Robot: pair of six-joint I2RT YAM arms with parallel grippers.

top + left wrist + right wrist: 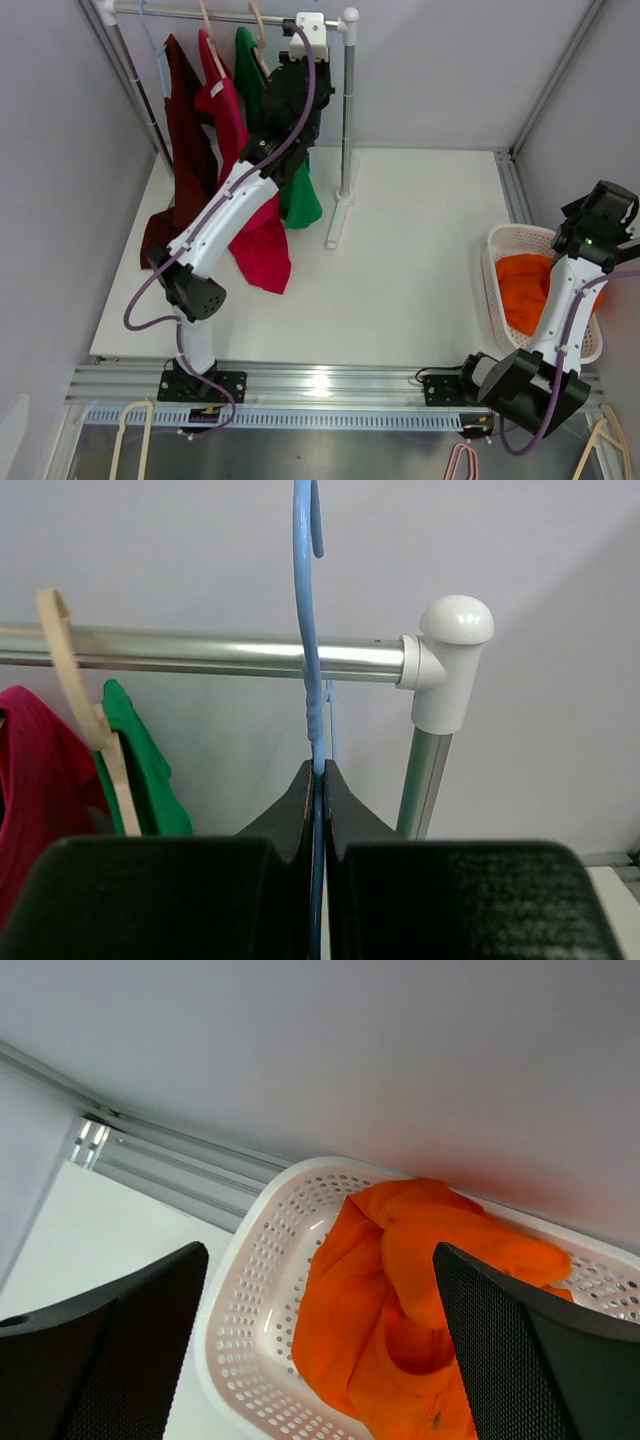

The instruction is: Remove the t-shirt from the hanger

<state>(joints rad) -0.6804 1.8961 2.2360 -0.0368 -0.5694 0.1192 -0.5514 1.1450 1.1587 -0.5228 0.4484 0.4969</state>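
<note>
The left tool [317,772] grips the thin, stiff blue hanger [303,600] at its neck, probably a light, slippery hold; the right tool [318,1260] hangs released.

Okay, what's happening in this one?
The left gripper is shut on the neck of a blue hanger at the rail, the hook standing above the bar. The right gripper hangs open over the white basket, where an orange t-shirt lies. A green shirt, a red shirt and a maroon shirt hang on the rail.
</note>
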